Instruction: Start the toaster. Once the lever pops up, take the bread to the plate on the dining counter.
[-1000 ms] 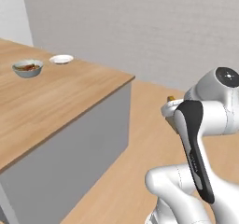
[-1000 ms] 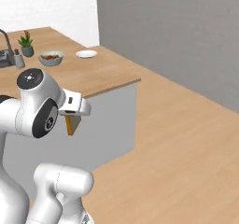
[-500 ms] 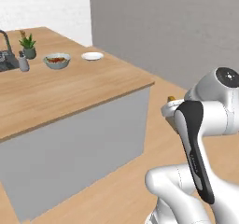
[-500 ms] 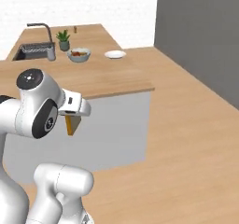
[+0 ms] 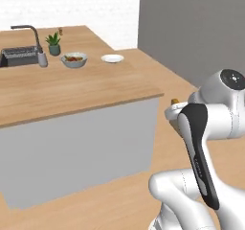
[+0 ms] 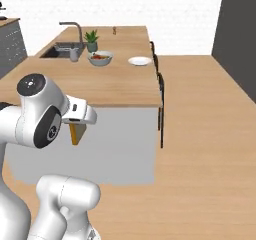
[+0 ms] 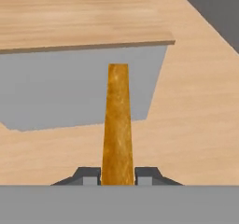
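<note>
My gripper is shut on the bread, a thin slice seen edge-on with a golden-orange crust, sticking straight out between the two fingertips. From the right base view the bread hangs below the hand, held close to the arm's body and well short of the counter. The dining counter is a broad light-wood slab on a pale grey base ahead of me. The small white plate sits near its far right end. The toaster is out of view.
A bowl of fruit stands left of the plate, then a small potted plant and a sink with a faucet. Open wood floor runs along the counter's right side. A dark grey wall stands beyond.
The whole picture has shifted as the base moved: the sink and plant have come into view in the left base view. The arm's pose and its hold on the bread look unchanged.
</note>
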{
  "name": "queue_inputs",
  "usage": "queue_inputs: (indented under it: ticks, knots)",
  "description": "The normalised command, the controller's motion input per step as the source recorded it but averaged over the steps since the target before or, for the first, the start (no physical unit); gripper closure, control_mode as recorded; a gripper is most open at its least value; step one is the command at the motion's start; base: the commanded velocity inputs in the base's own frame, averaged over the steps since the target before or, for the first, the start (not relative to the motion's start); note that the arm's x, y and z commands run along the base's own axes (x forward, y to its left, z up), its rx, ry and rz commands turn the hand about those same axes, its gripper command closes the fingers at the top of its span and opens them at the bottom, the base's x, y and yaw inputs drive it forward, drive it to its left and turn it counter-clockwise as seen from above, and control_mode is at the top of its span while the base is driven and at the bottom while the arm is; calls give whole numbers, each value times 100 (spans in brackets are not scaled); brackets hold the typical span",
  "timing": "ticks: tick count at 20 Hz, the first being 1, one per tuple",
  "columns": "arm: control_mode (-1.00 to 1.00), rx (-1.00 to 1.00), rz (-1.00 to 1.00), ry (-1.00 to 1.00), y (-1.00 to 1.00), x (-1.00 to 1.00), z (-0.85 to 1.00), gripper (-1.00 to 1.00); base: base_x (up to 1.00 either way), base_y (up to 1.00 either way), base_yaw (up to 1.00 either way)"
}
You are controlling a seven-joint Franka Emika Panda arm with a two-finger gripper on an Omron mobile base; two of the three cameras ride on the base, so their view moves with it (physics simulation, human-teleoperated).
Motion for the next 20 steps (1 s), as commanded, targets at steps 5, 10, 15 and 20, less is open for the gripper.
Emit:
queue_inputs:
  ticks: [5,10,15,20]
  knots:
    - [100,0,0,0,0,0,0,100,47,-100,47]
    - [100,0,0,0,0,0,0,100,48,-100,48]
    - [100,0,0,0,0,0,0,100,39,-100,38]
    - [100,0,0,0,0,0,0,100,53,-100,40]
